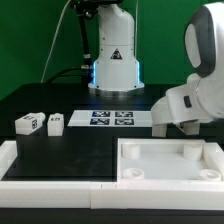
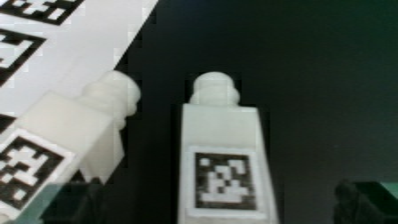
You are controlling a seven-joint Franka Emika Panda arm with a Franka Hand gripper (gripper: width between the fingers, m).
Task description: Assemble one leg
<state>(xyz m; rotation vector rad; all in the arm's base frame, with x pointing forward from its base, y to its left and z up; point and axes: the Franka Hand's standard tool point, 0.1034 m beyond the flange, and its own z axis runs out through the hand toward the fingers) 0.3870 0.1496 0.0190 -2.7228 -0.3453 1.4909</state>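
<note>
In the wrist view a white leg (image 2: pixel 222 150) with a black-and-white tag and a round peg at its end lies on the black table, straight between my two fingers. A second leg (image 2: pixel 71 130) lies beside it, slightly slanted. My gripper (image 2: pixel 217 205) is open, with dark fingertips (image 2: pixel 365 200) on either side of the middle leg and not touching it. In the exterior view the gripper (image 1: pixel 165 127) is low over the table at the right, and the legs under it are partly hidden by the hand. Two more legs (image 1: pixel 27 123) (image 1: pixel 55 123) lie at the exterior view's left.
The marker board (image 1: pixel 112 118) lies at mid table and also shows in the wrist view (image 2: pixel 54 30). The large white tray-like tabletop (image 1: pixel 128 170) lies at the front right. A white raised border (image 1: pixel 30 168) runs along the front left.
</note>
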